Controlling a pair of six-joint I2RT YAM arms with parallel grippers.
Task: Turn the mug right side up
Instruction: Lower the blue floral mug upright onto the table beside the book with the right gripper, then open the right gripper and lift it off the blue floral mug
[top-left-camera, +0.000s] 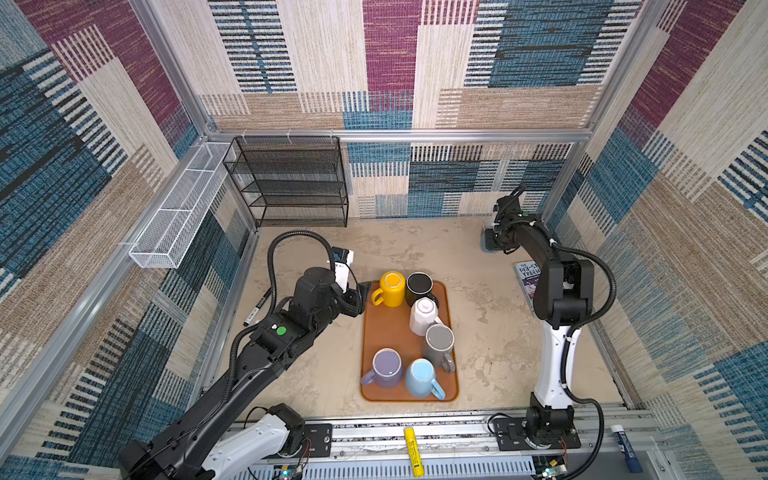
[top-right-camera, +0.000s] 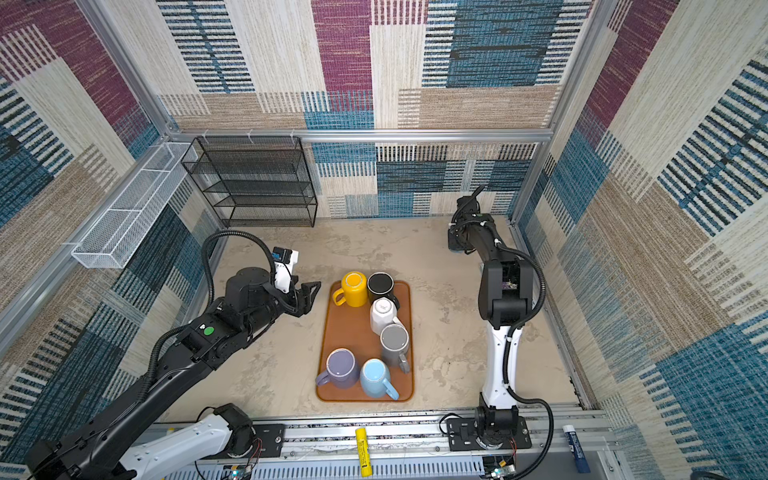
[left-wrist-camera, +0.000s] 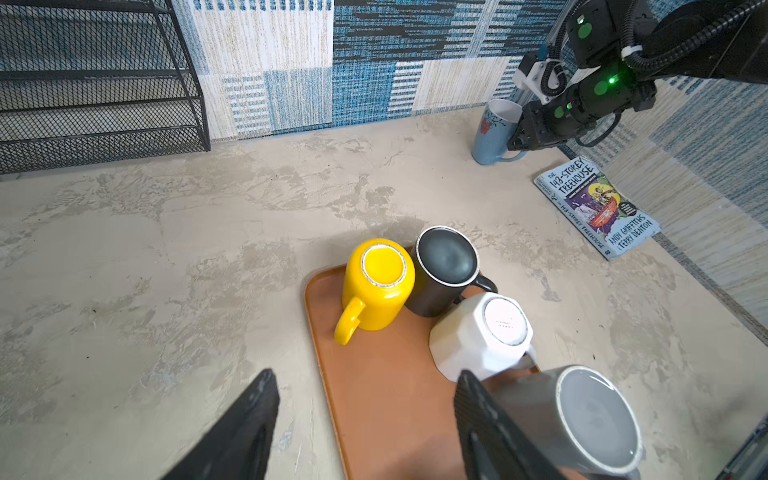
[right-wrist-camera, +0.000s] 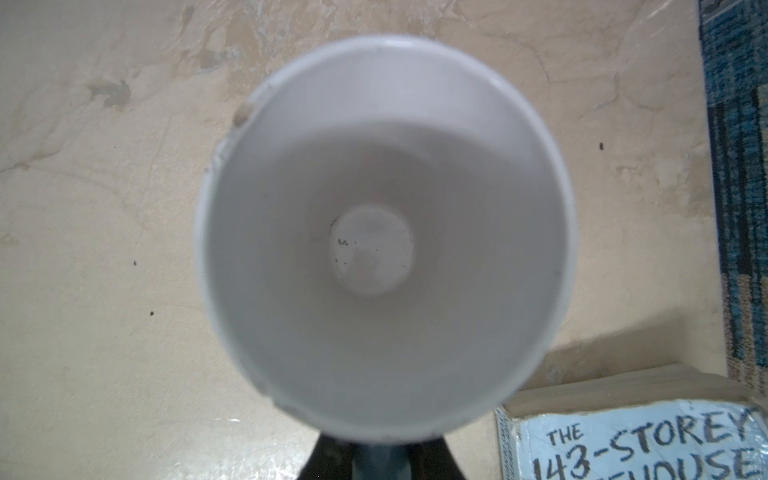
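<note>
We note right gripper clenched on handle of upright blue mug, 1 o'clock from tray; left gripper released, empty.

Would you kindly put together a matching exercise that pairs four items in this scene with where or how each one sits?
Items:
1. yellow ceramic mug
2. pale blue flowered mug
3. paperback book
4. yellow tube

Places or states:
A. lying across the metal rail at the front
B. base up on the brown tray
C. mouth up, off the tray
D. flat on the table by the right wall

Pairs: 1-B, 2-C, 3-D, 4-A.
</note>
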